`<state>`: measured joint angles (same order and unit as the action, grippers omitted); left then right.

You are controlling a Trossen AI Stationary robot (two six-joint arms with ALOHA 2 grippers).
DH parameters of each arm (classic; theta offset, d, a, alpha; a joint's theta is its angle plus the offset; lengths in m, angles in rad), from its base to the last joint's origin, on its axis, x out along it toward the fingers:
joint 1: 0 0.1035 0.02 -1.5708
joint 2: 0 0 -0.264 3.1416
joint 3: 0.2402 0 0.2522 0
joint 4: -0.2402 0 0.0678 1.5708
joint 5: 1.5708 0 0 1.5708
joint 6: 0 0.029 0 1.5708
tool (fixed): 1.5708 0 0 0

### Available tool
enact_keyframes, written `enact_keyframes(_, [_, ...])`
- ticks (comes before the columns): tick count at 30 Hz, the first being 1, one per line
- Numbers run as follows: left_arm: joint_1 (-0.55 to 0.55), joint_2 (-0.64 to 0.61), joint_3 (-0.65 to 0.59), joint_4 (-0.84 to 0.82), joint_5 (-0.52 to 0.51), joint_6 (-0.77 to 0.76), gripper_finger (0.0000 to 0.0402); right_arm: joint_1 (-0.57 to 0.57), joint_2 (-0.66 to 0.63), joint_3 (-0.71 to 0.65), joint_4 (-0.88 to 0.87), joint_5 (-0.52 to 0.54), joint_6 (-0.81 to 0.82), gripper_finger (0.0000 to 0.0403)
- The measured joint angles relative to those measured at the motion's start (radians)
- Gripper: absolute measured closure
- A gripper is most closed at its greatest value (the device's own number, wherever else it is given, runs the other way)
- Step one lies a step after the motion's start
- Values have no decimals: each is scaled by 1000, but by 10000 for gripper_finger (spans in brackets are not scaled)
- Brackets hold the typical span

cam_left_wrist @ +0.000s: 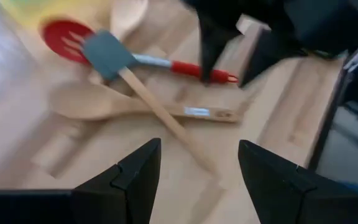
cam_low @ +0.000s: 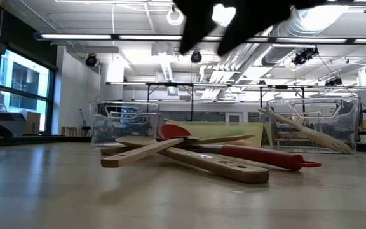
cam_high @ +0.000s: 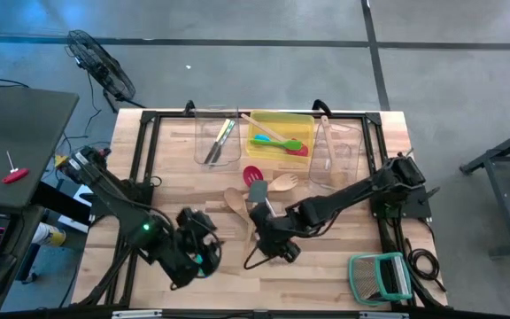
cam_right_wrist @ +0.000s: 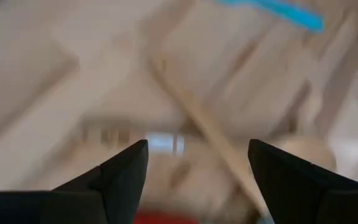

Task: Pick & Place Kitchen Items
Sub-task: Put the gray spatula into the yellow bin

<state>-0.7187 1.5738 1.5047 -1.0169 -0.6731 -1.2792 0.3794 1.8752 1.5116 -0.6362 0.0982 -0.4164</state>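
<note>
Clear bins (cam_high: pixel 218 135): two are standing at the back of the tabletop (cam_high: pixel 343 257).
Yellow bin (cam_high: pixel 282 133): one is sitting between them.
Wire rack (cam_high: pixel 381 276): one, green-framed.
Red slotted spatula (cam_left_wrist: pixel 67 40): one is lying in the pile.
Grey spatula (cam_left_wrist: pixel 107 55): one.
Wooden utensils (cam_low: pixel 189 159): at least three are lying crossed.
Robot hands: two are showing.

Both arms reach inward, left end effector (cam_high: pixel 204 251) and right end effector (cam_high: pixel 268 232) open, empty.
</note>
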Motion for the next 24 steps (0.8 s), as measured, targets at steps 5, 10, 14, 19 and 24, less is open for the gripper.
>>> enact_keyframes(5, [22, 68, 0, 78, 78, -98, 190, 75, -31, 1, -200, 114, 132, 133])
enact_keyframes(10, [106, 159, 0, 105, 262, -142, 190, 162, -67, 0, -337, 150, 275, 133])
enact_keyframes(14, [192, 227, -1, 135, 400, -129, 190, 230, -98, 0, -378, 163, 342, 133])
enact_keyframes(19, [264, 281, 2, 257, 464, -83, 190, 299, -138, 0, -383, 165, 392, 133])
enact_keyframes(24, [297, 328, -1, 257, 510, -87, 190, 352, -145, 0, -412, 165, 419, 133])
